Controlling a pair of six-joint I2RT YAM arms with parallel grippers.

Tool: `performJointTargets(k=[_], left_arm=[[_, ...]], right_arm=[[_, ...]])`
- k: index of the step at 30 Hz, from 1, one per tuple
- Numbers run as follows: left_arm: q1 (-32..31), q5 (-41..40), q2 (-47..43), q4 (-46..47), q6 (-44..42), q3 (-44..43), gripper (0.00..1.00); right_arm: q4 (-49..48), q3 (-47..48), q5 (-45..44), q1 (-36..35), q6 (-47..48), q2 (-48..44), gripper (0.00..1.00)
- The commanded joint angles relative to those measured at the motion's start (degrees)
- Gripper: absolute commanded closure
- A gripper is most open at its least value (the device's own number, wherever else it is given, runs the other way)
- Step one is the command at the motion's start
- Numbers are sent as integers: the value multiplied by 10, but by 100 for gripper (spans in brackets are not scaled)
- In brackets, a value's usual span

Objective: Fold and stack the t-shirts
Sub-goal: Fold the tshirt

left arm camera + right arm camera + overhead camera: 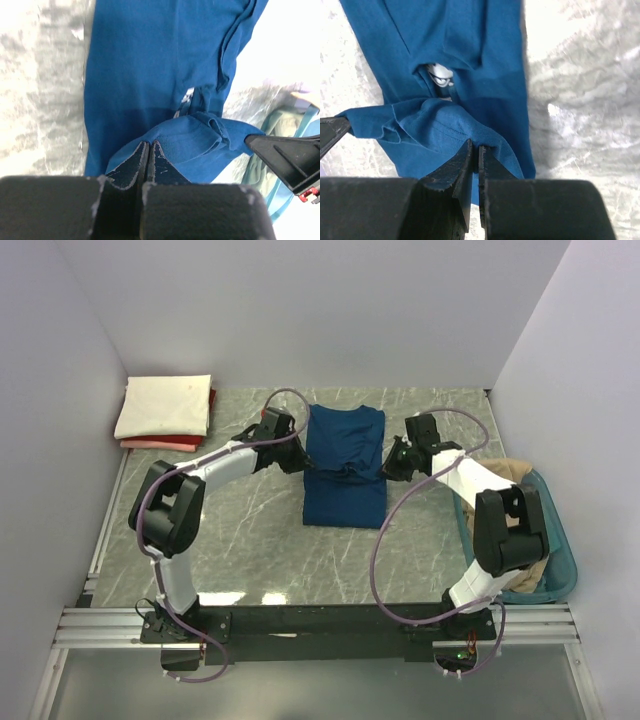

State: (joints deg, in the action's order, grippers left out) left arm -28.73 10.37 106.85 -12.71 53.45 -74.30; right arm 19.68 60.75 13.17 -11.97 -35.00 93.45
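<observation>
I had the left jaws and the right jaws each pressed together on a side edge of the dark blue cloth t-shirt [345,465]. It lay between them on the grey marbled bench [250,530], with a soft ridge of fabric lifted from one pinch to the other.

To fold well, I judged both sides should travel level and at one pace, keeping that ridge taut so the limp knit did not bunch. It had already puckered near the pale print [440,75] peeking out just beyond the right jaws.

Well off past the left jaws sat a flat folded cream t-shirt [165,405] on a red one [160,443]. To the right of the right jaws, a tan shirt [515,472] slumped in the teal plastic tub [560,560].
</observation>
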Motion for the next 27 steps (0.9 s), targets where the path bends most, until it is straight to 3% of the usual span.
performJointTargets(k=[1,7,8,9,13,16,20,24,27], left_arm=[[10,-6,13,-11,-5,-39,99],[20,4,39,-6,-11,-57,99],[22,4,42,-9,-13,-62,96],[23,3,43,-13,-19,-67,87],[34,8,35,-23,-38,-94,63],[36,-2,8,-27,-48,-86,55],[32,8,-30,-5,-42,-39,60],[0,6,-52,8,-37,14,85],[-29,-11,-53,1,-41,24,94]], right_arm=[[-17,46,14,3,11,21,100],[-8,70,13,8,13,58,100],[-5,74,12,11,15,61,99],[-2,76,12,12,16,63,97],[2,71,2,16,18,44,65],[11,70,-6,16,21,24,53],[13,53,-30,8,21,-12,50],[1,9,-45,-20,18,-45,55],[-29,-26,-44,-42,13,-56,59]])
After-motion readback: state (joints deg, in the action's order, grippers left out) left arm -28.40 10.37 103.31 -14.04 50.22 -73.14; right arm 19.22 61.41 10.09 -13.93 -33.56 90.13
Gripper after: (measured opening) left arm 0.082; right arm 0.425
